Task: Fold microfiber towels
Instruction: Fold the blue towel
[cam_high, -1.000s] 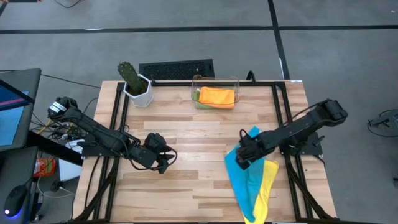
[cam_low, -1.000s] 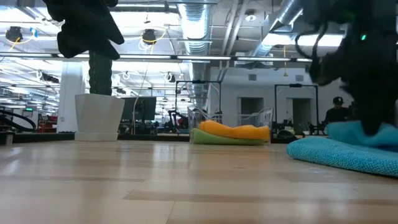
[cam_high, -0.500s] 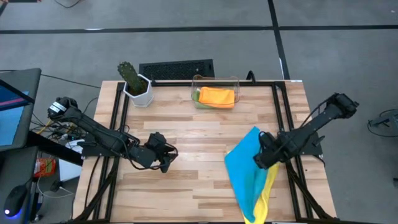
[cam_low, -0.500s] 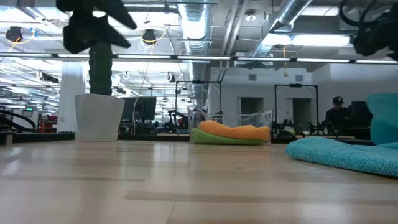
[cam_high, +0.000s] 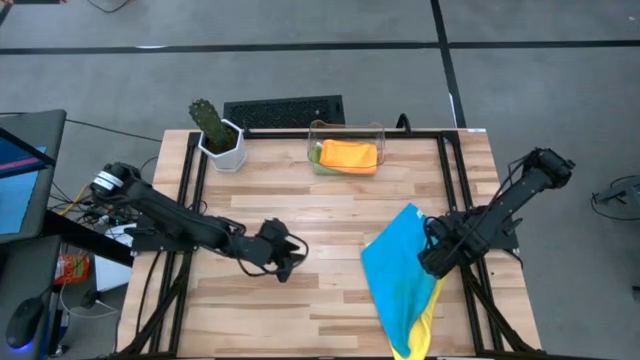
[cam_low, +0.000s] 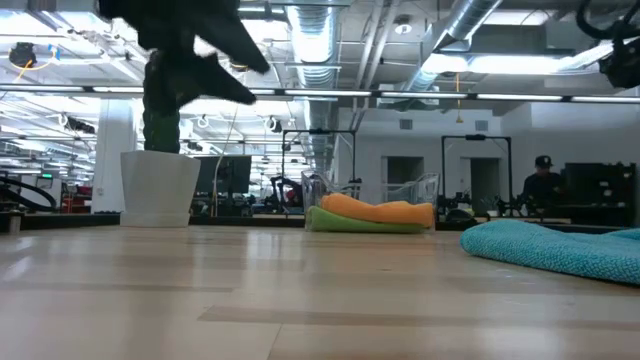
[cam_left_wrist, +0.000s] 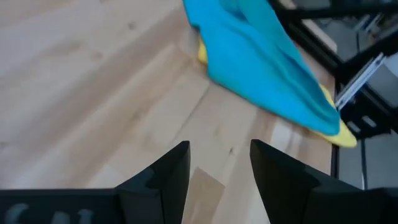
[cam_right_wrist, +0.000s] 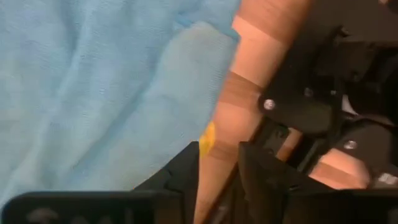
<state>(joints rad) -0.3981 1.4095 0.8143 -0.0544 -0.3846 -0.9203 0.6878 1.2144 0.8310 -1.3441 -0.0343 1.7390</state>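
Note:
A blue towel lies spread on the table's right half, on top of a yellow towel whose edge shows near the front. My right gripper hovers open over the blue towel's right edge and points down; only wood and a bit of yellow show between its fingers. My left gripper stands open and empty above the table's middle, pointing at the blue towel. An orange towel rests folded on a green one in the clear bin.
The clear bin stands at the far edge, with a potted cactus to its left. A black grille lies behind them. Black frame rails run along both sides of the table.
My right gripper has drawn the blue towel's folded-over part toward the table's right edge and lifted it. That part has since dropped flat, so the towel lies spread over the yellow one. My left gripper has moved right toward the blue towel and sunk a little.

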